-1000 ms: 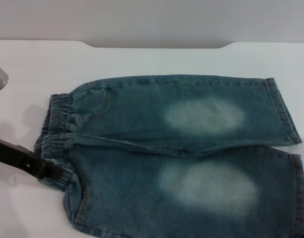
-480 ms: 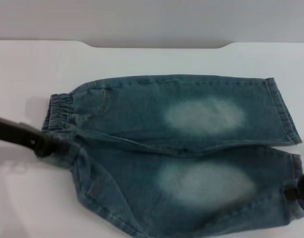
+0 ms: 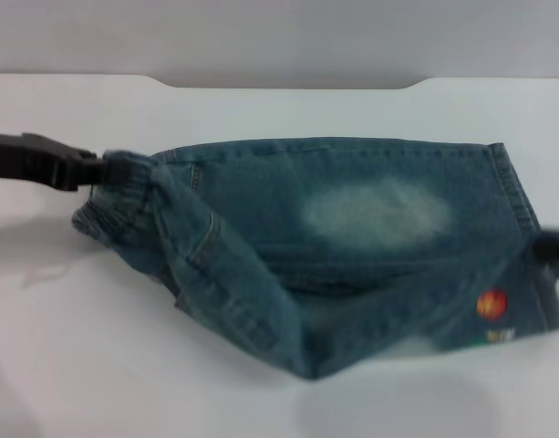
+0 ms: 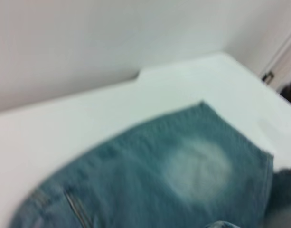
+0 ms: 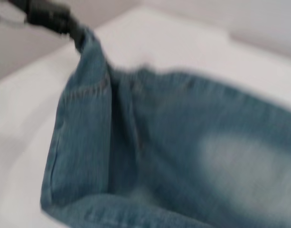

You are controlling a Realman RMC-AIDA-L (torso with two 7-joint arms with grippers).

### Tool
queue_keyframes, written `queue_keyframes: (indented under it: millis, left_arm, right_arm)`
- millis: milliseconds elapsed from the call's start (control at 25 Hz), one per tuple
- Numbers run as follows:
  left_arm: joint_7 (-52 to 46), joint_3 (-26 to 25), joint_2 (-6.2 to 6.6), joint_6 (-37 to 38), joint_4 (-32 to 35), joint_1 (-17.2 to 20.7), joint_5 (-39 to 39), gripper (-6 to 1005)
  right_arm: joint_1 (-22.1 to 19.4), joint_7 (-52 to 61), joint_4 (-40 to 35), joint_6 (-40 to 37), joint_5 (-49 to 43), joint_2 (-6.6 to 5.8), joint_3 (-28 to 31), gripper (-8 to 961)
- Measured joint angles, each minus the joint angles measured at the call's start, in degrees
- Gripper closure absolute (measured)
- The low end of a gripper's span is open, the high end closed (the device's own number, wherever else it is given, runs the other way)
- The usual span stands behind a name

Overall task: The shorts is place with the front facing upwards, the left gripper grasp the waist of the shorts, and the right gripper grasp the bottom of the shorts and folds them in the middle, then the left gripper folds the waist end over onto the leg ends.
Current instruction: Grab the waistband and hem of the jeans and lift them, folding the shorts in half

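Note:
The blue-green denim shorts [image 3: 352, 210] lie on the white table [image 3: 279, 109], waist to the left and leg hems to the right. The near leg is lifted off the table and swung up toward the far leg, so its back side shows, with a cartoon print [image 3: 491, 306] near the hem. My left gripper [image 3: 92, 169] is shut on the gathered waistband [image 3: 124, 178] at the left. My right gripper [image 3: 554, 248] holds the near leg's hem at the frame's right edge. The right wrist view shows the left gripper [image 5: 50, 16] holding the raised waist corner of the shorts [image 5: 183, 156]. The left wrist view shows the far leg's pale oval [image 4: 197, 168].
The table's far edge [image 3: 288, 84] has a shallow notch, with a grey wall behind it. Bare white tabletop surrounds the shorts in front and on the left.
Both grippers have lifted the near half of the shorts and carried it away from me toward the far leg. The left gripper rose from the near waist corner to the far one, and the print came into sight.

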Motion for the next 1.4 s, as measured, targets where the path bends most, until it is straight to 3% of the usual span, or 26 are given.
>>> queue_keyframes:
  millis: [160, 280, 760, 1400]
  left_arm:
    - [0.4, -0.6, 0.06, -0.4, 0.0, 0.0, -0.6, 952]
    - [1.4, -3.0, -0.66, -3.5, 0.2, 0.2, -2.0, 952]
    - [2.6, -3.4, -2.66, -14.4, -0.6, 0.4, -2.8, 952]
    - [2.2, -3.1, -2.76, -21.0, -2.6, 1.1, -2.8, 951]
  right_arm:
    - [-0.5, -1.5, -1.7, 0.3, 5.5, -0.01, 5.4, 922]
    - [-1.1, -1.8, -4.1, 2.4, 8.5, 0.66, 8.3, 921]
    - [-2.1, -1.9, -4.2, 11.5, 10.1, 1.89, 9.4, 919]
    - [-2.4, -3.8, 1.9, 18.9, 9.6, 1.99, 8.6, 917]
